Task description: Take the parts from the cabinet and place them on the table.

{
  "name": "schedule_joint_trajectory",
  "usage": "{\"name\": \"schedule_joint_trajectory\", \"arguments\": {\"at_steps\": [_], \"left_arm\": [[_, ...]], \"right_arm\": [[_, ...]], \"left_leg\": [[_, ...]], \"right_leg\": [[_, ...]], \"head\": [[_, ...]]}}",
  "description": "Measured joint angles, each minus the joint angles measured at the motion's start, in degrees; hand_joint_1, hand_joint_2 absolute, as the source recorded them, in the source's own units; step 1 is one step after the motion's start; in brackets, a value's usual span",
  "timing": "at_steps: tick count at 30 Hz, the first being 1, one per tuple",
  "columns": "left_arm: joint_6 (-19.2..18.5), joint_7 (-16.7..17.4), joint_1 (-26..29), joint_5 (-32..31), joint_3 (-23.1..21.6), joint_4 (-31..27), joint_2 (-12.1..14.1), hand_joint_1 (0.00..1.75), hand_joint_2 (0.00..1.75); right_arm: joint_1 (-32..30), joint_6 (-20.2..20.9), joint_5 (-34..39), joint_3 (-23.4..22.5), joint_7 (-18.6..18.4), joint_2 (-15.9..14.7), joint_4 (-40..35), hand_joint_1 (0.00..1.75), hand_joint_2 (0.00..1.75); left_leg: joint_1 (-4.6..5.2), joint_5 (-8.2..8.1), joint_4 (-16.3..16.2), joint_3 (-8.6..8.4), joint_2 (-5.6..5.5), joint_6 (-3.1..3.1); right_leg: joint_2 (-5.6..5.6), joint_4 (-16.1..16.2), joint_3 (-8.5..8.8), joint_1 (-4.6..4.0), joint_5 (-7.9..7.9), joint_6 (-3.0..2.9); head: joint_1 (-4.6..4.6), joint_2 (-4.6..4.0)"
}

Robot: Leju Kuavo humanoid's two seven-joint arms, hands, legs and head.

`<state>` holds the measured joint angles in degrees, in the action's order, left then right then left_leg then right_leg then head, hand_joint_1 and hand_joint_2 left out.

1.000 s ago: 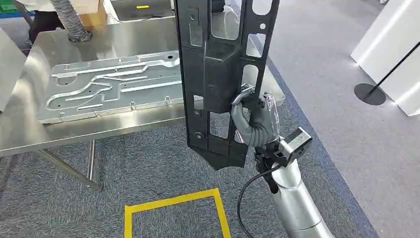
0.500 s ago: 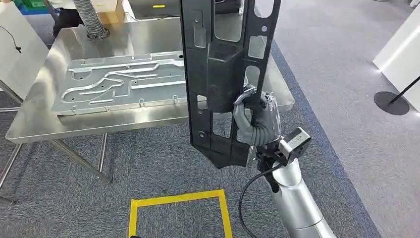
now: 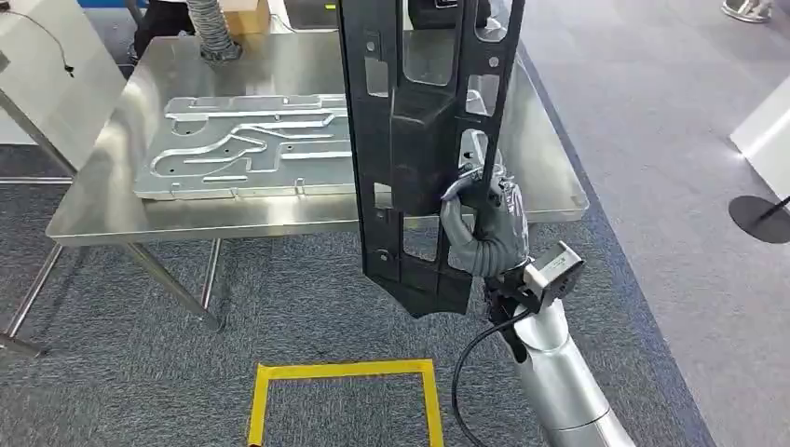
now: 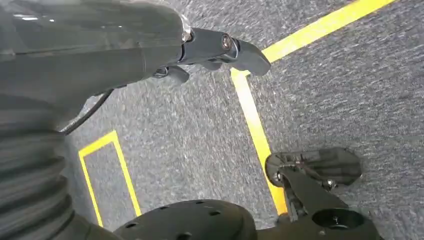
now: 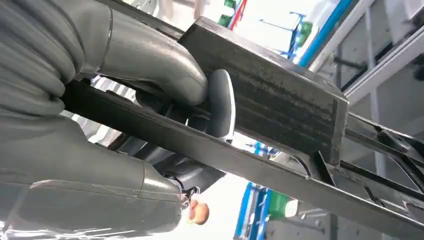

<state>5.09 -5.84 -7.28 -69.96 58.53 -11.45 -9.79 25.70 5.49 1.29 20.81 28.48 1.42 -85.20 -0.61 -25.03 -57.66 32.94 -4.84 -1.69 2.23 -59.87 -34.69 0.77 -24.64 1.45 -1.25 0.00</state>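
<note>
Your view has swung so the steel table [image 3: 93,219] sits more to the right, while your right hand [image 3: 484,228] still grips the black part [image 3: 419,140] upright at the table's near right corner, and your left hand [image 4: 220,47] hangs over the floor, fingers curled on nothing.

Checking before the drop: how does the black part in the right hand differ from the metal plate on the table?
The black part is dark, matte, upright and gripped by the right hand. The metal plate is shiny silver and lies flat on the table, untouched. Black part has cut-out windows; metal plate has raised channels. Both are long flat panels.
</note>
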Motion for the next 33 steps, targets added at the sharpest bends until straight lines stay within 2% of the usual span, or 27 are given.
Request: {"name": "schedule_joint_trajectory", "arguments": {"at_steps": [1, 3, 5, 6, 7, 8, 10, 11, 12, 13, 15, 16, 17, 20, 21, 22, 23, 24, 25, 26, 27, 28, 29, 30, 31, 32, 33], "left_arm": [[0.0, 0.0, -0.04, -0.02, -0.02, 0.0, -0.11, 0.0, 1.75], [0.0, 0.02, -0.05, -0.04, -0.02, 0.0, -0.13, 0.0, 1.75], [0.0, 0.02, 0.03, 0.04, -0.02, 0.0, -0.13, 0.0, 1.75], [0.0, 0.02, -0.02, 0.02, -0.02, 0.0, 0.0, 0.0, 1.75], [0.04, 0.04, -0.02, 0.0, -0.02, 0.0, -0.02, 0.0, 1.75], [0.09, 0.04, -0.11, 0.02, -0.02, 0.0, 0.0, 0.0, 1.75], [0.13, -0.02, -0.27, 0.18, -0.02, 0.0, 0.2, 0.0, 1.75], [0.13, -0.04, -0.45, 0.22, -0.02, 0.0, 0.2, 0.0, 1.75], [0.13, -0.04, -0.51, 0.22, -0.02, 0.0, 0.22, 0.0, 1.75], [0.13, 0.0, -0.52, 0.22, -0.02, 0.0, 0.22, 0.0, 1.75], [0.13, 0.09, -0.15, 0.11, -0.02, 0.0, 0.26, 0.0, 1.75], [0.13, 0.07, 0.02, 0.11, -0.02, 0.0, 0.3, 0.0, 1.75], [0.13, 0.04, 0.04, 0.02, -0.02, 0.0, 0.31, 0.0, 1.75], [0.09, 0.02, 0.1, 0.0, -0.02, 0.0, 0.22, 0.0, 1.75], [0.09, 0.02, 0.07, -0.02, -0.02, 0.0, 0.15, 0.0, 1.75], [0.09, 0.02, 0.08, -0.04, -0.02, 0.0, 0.09, 0.0, 1.75], [0.13, 0.02, -0.07, -0.04, -0.04, 0.0, 0.09, 0.0, 1.75], [0.18, 0.02, -0.14, -0.13, -0.04, 0.0, 0.09, 0.0, 1.75], [0.18, 0.04, -0.09, -0.13, -0.07, 0.0, 0.09, 0.0, 1.75], [0.22, 0.07, -0.02, -0.11, -0.04, 0.0, 0.09, 0.0, 1.75], [0.3, 0.09, 0.0, -0.04, -0.04, 0.0, 0.09, 0.0, 1.75], [0.37, 0.07, -0.01, 0.07, -0.04, 0.0, 0.07, 0.0, 1.75], [0.42, 0.02, 0.0, 0.29, -0.04, 0.0, 0.04, 0.0, 1.75], [0.55, 0.0, 0.04, 0.39, -0.04, 0.0, -0.02, 0.0, 1.75], [0.7, -0.02, 0.11, 0.48, -0.04, 0.0, -0.04, 0.0, 1.75], [0.79, -0.11, 0.18, 0.59, -0.04, 0.0, -0.04, 0.0, 1.75], [0.85, -0.24, 0.32, 0.94, -0.02, 0.0, -0.04, 0.0, 1.75]], "right_arm": [[0.01, 0.0, -0.15, 0.0, 0.0, -0.11, 0.02, 1.73, 1.75], [-0.03, -0.02, -0.35, 0.0, 0.04, -0.2, 0.04, 1.73, 1.75], [0.08, -0.05, -0.41, 0.0, 0.02, -0.2, 0.07, 1.73, 1.75], [0.15, -0.05, -0.42, 0.0, 0.07, -0.2, 0.02, 1.73, 1.75], [0.16, -0.05, -0.42, 0.0, 0.07, -0.2, 0.02, 1.73, 1.75], [0.21, -0.05, -0.42, 0.0, 0.09, -0.2, 0.02, 1.73, 1.75], [0.12, -0.05, -0.42, 0.0, 0.13, -0.22, 0.15, 1.73, 1.75], [0.04, -0.05, -0.41, 0.0, 0.13, -0.22, 0.24, 1.73, 1.75], [0.03, -0.05, -0.41, 0.0, 0.13, -0.22, 0.35, 1.73, 1.75], [0.04, -0.05, -0.44, 0.0, 0.13, -0.22, 0.39, 1.73, 1.75], [0.14, -0.02, -0.44, 0.04, 0.13, -0.22, 0.39, 1.73, 1.75], [0.2, -0.05, -0.44, 0.02, 0.13, -0.22, 0.42, 1.73, 1.75], [0.27, -0.07, -0.39, 0.0, 0.11, -0.24, 0.42, 1.73, 1.75], [0.24, -0.05, -0.42, 0.04, -0.02, -0.22, 0.46, 1.73, 1.75], [0.31, -0.05, -0.41, 0.04, -0.02, -0.22, 0.44, 1.73, 1.75], [0.35, -0.07, -0.41, 0.04, -0.04, -0.24, 0.44, 1.73, 1.75], [0.4, -0.07, -0.39, 0.02, -0.04, -0.24, 0.44, 1.73, 1.75], [0.32, -0.07, -0.39, 0.02, -0.04, -0.33, 0.44, 1.73, 1.75], [0.18, -0.07, -0.39, 0.02, -0.13, -0.42, 0.48, 1.73, 1.75], [-0.01, -0.07, -0.39, 0.02, -0.22, -0.55, 0.57, 1.73, 1.75], [-0.18, -0.07, -0.39, 0.02, -0.26, -0.63, 0.68, 1.73, 1.75], [-0.24, -0.02, -0.39, 0.02, -0.42, -0.7, 0.79, 1.73, 1.75], [-0.24, 0.0, -0.39, 0.04, -0.59, -0.7, 0.85, 1.73, 1.75], [-0.22, 0.02, -0.39, 0.07, -0.74, -0.7, 0.87, 1.73, 1.75], [-0.21, 0.06, -0.41, 0.07, -0.77, -0.7, 0.96, 1.73, 1.75], [-0.17, 0.13, -0.48, 0.13, -0.81, -0.68, 1.16, 1.73, 1.75], [-0.17, 0.17, -0.57, 0.26, -0.83, -0.66, 1.38, 1.73, 1.75]], "left_leg": [[0.04, -0.01, -0.03, 0.18, -0.41, 0.29], [-0.36, 0.19, -0.08, 0.74, -1.61, 1.08], [-0.41, 0.41, 0.43, 0.89, -2.82, 1.97], [-0.36, 0.02, -0.07, 0.81, -1.44, 2.0], [0.02, -1.47, -2.13, 1.67, 1.95, 2.35], [-0.08, -3.47, -5.62, 3.39, 3.29, 2.67], [-0.17, -7.6, -15.01, 8.09, 4.02, 3.09], [-0.16, -8.12, -17.68, 9.42, 4.08, 3.21], [-0.17, -7.01, -17.29, 9.2, 4.17, 3.24], [-0.16, -4.98, -14.24, 7.64, 4.32, 3.15], [-0.12, 0.08, -3.69, 2.01, 4.83, 2.71], [0.08, -0.29, -0.67, 0.39, 5.45, 2.25], [0.46, -0.32, 0.02, 0.21, 5.51, 1.67], [0.52, -0.33, -0.17, 0.57, 5.22, 0.87], [0.17, -0.04, 0.33, 0.2, 5.09, 0.43], [0.06, 0.03, 0.46, 0.14, 5.01, 0.3], [-0.02, 0.03, 0.46, 0.19, 5.04, -0.04], [-0.01, 0.05, 0.46, 0.21, 4.99, -0.17], [0.01, 0.0, 0.44, 0.24, 4.88, -0.26], [0.0, -0.02, 0.41, 0.23, 4.68, -0.27], [0.0, -0.02, 0.4, 0.17, 4.42, -0.26], [-0.01, -0.06, 0.38, 0.07, 4.16, -0.21], [-0.01, -0.14, 0.32, -0.06, 3.87, -0.09], [-0.02, -0.26, 0.22, -0.23, 3.6, 0.09], [-0.02, -0.42, 0.16, -0.26, 3.42, 0.34], [0.39, -0.62, -0.17, -0.03, 3.3, 0.68], [0.34, -0.53, 0.01, 0.09, 3.26, 0.9]], "right_leg": [[2.7, 1.92, 1.09, 0.12, -0.89, -0.3], [1.5, 2.37, 0.94, -0.25, -0.72, -0.4], [0.37, 2.68, 1.19, -0.19, -0.62, -1.17], [-0.53, 3.5, 1.68, 0.28, -0.32, -1.58], [-1.17, 3.8, 2.02, 0.16, -0.4, -2.17], [-1.9, 3.79, 2.09, 0.03, -0.46, -2.29], [-3.47, 3.72, 2.08, -0.26, -0.69, -2.55], [-4.23, 3.68, 2.08, -0.38, -0.75, -2.57], [-5.0, 3.62, 2.15, -0.46, -0.88, -2.6], [-5.38, 3.51, 2.23, -0.53, -1.06, -2.53], [-5.79, 3.11, 2.58, -0.61, -1.52, -2.13], [-6.13, 2.96, 2.51, -0.68, -1.73, -1.95], [-6.25, 2.6, 2.21, -1.05, -1.77, -1.73], [-6.6, 2.72, 2.2, -1.04, -1.65, -1.03], [-6.5, 2.58, 2.09, -1.06, -1.97, -0.7], [-4.89, 1.41, 1.74, -0.71, -2.91, -0.27], [-3.49, -1.94, 0.16, -0.64, -4.91, 0.01], [-2.86, -7.04, -2.36, -0.46, -7.26, 0.25], [-2.71, -12.03, -4.88, -0.39, -9.15, 0.44], [-2.68, -15.35, -6.67, -0.35, -9.84, 0.57], [-2.67, -15.96, -7.28, -0.27, -9.18, 0.61], [-2.66, -13.52, -6.38, -0.13, -7.04, 0.57], [-2.65, -9.21, -4.48, 0.0, -4.39, 0.47], [-2.57, -3.48, -1.82, 0.06, -1.51, 0.27], [-2.13, 1.24, 0.23, 0.1, -0.11, 0.03], [-1.9, 2.25, 0.77, -0.22, -0.79, -0.19], [-1.95, 2.04, 0.62, -0.25, -0.74, -0.38]], "head": [[0.0, 0.0], [0.0, 0.0], [0.0, 0.0], [0.0, 0.0], [-0.04, 0.0], [-0.02, 0.0], [-0.02, 0.0], [-0.02, 0.0], [0.0, 0.0], [-0.02, 0.0], [-0.02, 0.0], [0.0, 0.0], [-0.02, 0.0], [-0.02, 0.0], [-0.02, 0.0], [0.0, 0.0], [0.0, 0.0], [0.0, 0.0], [-0.02, 0.0], [0.0, 0.0], [0.0, 0.0], [0.0, 0.0], [0.0, 0.0], [0.0, 0.0], [0.0, 0.0], [0.0, 0.0], [0.0, 0.0]]}}
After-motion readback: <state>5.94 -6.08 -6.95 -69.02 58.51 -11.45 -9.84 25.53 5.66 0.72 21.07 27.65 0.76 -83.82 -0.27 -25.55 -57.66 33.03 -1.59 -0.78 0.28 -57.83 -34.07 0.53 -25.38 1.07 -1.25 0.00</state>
